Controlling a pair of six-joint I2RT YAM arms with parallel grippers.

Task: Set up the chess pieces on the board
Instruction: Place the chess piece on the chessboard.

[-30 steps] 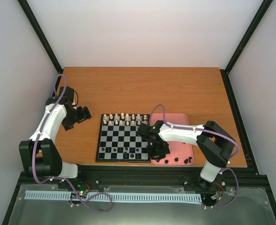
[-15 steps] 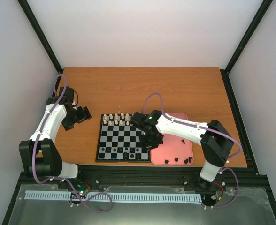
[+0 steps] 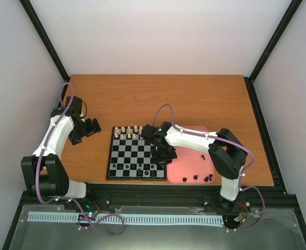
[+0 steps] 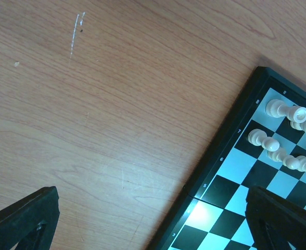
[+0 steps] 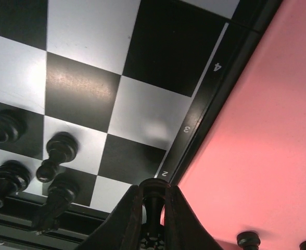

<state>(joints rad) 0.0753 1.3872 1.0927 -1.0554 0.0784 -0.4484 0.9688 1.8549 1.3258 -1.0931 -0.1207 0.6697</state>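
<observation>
- My right gripper (image 3: pixel 164 156) is pinched narrow on one black chess piece (image 5: pixel 153 200). It is clamped between the two pads, so the piece travels with me and cannot tip.
- I hang over the right-hand rim of the board (image 3: pixel 123 155), just where that black rim meets the pink tray (image 3: pixel 197 148). In my wrist view the checks lie ahead and to the left, and the tray lies to the right.
- My left gripper (image 3: pixel 92 126) has its jaws spread wide and holds nothing. It sits well above the table (image 3: pixel 158 96), left of the board. My judgement: it is there to leave the board free for the right arm.
- Other black pieces (image 5: pixel 56 153) stand on the near rows by the right corner, close together. The leftover pieces (image 3: pixel 195 177) lie along the tray's near edge, well apart from my grip.
- The cream-white pieces (image 3: pixel 129 133) fill the far rows. They are no part of this job.
- Judgement: the step in hand is the carry from tray to board, and the task is partly done.
- Next call: a free square in the near rows at the right edge.
- Risk: the neighbours stand tight, so a skewed descent could knock one over.
</observation>
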